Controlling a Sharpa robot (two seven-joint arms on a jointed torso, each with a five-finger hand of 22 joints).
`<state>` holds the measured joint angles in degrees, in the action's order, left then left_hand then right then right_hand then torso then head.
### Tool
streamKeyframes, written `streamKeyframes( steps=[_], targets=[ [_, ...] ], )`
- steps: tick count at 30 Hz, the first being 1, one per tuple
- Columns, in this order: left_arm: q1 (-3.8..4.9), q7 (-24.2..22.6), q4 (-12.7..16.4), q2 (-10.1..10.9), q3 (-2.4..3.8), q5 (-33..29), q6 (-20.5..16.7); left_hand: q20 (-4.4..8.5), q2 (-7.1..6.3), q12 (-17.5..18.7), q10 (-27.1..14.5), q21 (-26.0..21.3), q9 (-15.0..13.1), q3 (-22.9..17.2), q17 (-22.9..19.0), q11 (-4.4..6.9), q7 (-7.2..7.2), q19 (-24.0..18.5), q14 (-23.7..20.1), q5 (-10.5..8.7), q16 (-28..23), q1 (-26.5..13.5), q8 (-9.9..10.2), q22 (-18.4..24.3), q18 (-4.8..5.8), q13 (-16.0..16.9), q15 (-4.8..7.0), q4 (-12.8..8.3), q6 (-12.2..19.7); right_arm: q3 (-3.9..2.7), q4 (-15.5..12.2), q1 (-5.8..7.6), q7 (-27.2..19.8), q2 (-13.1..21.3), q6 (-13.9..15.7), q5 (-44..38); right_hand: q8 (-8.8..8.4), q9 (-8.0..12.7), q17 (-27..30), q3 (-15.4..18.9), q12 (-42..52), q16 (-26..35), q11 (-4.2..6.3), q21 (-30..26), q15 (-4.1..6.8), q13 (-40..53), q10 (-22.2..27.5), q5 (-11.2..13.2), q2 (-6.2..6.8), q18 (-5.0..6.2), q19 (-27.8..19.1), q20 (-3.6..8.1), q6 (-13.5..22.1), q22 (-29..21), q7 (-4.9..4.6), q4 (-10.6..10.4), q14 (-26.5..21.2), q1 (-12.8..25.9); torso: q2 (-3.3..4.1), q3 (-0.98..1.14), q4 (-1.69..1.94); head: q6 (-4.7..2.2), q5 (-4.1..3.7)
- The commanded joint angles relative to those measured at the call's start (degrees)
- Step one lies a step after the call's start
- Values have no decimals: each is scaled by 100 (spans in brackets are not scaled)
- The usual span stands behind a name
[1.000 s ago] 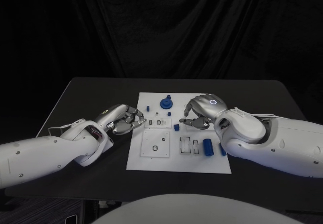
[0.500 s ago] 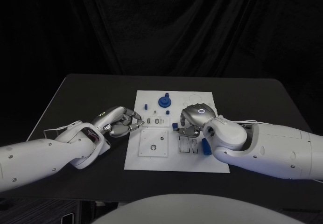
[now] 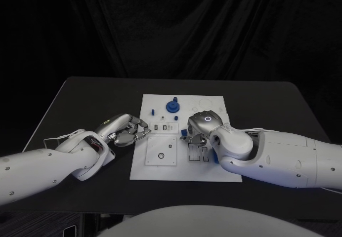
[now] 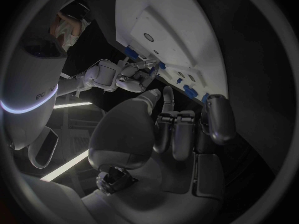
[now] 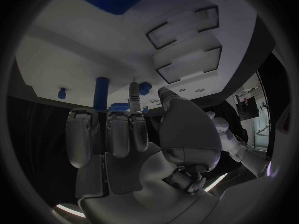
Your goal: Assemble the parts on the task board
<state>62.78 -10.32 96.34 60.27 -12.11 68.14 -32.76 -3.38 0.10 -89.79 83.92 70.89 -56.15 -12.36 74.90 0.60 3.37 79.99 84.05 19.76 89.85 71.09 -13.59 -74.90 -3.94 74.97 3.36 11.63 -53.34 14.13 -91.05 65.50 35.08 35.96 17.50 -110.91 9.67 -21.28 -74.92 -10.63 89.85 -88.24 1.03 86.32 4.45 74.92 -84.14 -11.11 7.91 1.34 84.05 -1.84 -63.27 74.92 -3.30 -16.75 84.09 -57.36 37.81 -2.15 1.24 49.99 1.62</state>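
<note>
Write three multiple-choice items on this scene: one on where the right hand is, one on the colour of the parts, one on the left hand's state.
1. Where is the right hand?
A. Over the middle of the board
B. Off the table's far edge
C. On the bare table, left of the board

2. What colour are the parts, such as the round part at the board's far end?
A. Red
B. Blue
C. Yellow

3. What is the left hand doing?
A. Holding the round part up in the air
B. Lying flat, fingers spread, in the middle of the board
C. Curled at the board's left edge, with nothing seen in it

Answers: 1 A, the head view shows it above the board's slots. 2 B, the parts show blue against the white board. 3 C, the head view shows its fingers curled in beside the board.
</note>
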Motion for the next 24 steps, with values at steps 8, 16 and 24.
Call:
streamKeyframes(
  steps=[8,16,24],
  targets=[
    [13,-10,-40,-75,3,-34,124,4,12,-21,608,22,10,14,1510,-21,13,17,595,34,15,46,-38,-965,-22,1503,-24,37,-46,-9,104,-20,276,-115,-147,-118,-33,-111,-1269,-211,15,40,19,-38,35,1508,-586,-738,-147,-30,442,40,103,1372,14,12,545,-95,-9,1,-7,1,-6],
    [12,29,-86,-119,3,-34,177,5,17,-21,608,14,17,16,1510,-19,11,12,595,41,15,46,-38,-963,-24,1503,-23,47,-56,-13,178,-21,286,-192,-137,-118,-52,-139,-1252,-250,15,53,13,-50,31,1508,-586,-868,-150,-26,434,35,131,1367,6,18,542,-164,-3,-5,-1,1,-2],
    [10,55,-141,-195,3,-34,228,6,22,-21,608,5,23,18,1510,-18,10,7,595,47,15,43,-39,-960,-26,1503,-22,57,-64,-14,245,-36,247,-249,-76,-118,-68,-196,-1221,-352,12,73,5,-73,24,1502,-583,-1053,-145,-19,420,27,152,1357,-2,65,535,-410,3,-13,8,1,-13]
  ],
)
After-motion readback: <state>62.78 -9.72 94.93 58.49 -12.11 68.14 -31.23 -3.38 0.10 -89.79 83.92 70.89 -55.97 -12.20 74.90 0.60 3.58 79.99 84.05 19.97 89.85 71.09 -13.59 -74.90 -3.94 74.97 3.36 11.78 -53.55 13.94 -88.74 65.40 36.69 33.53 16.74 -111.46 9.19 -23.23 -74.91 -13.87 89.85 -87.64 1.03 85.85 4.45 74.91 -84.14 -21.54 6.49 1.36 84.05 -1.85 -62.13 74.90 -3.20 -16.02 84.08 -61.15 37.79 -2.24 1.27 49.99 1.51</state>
